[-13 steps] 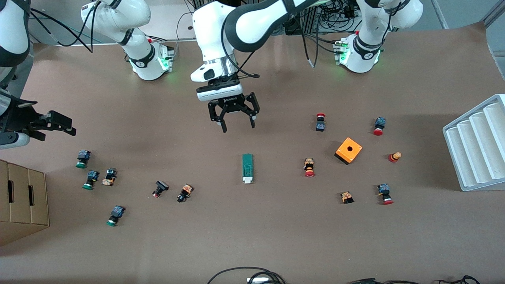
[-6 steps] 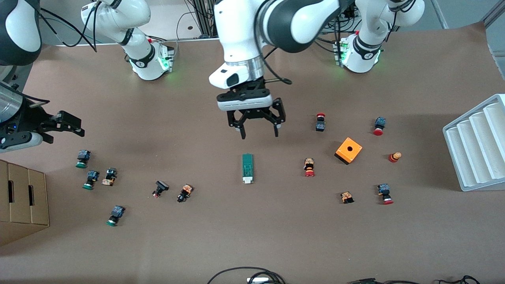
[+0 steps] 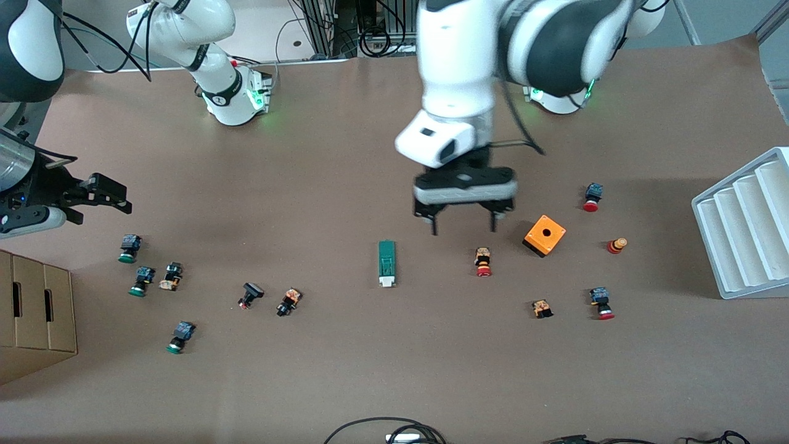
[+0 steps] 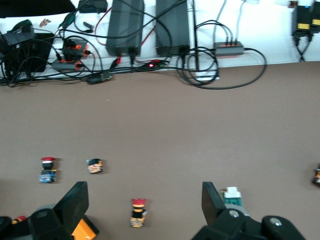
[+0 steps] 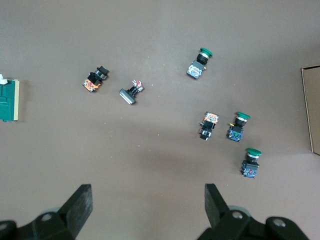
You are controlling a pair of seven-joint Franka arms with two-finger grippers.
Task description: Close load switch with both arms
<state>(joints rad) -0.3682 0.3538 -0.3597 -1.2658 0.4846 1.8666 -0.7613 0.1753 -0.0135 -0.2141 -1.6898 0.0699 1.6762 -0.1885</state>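
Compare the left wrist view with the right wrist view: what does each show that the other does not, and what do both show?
Only the left wrist view shows the orange box, red-capped buttons and the cables and power units along the table edge. Only the right wrist view shows the green-capped buttons and the cardboard box. Both show the load switch, partly hidden behind the gripper in the left view and cut off at the frame edge in the right, and their own open gripper: left gripper, right gripper.

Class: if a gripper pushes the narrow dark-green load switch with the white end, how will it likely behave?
The narrow dark-green load switch lies flat and long, so it probably slides or pivots instead of rolling. It looks rigid and likely light. An off-centre push would probably spin it.
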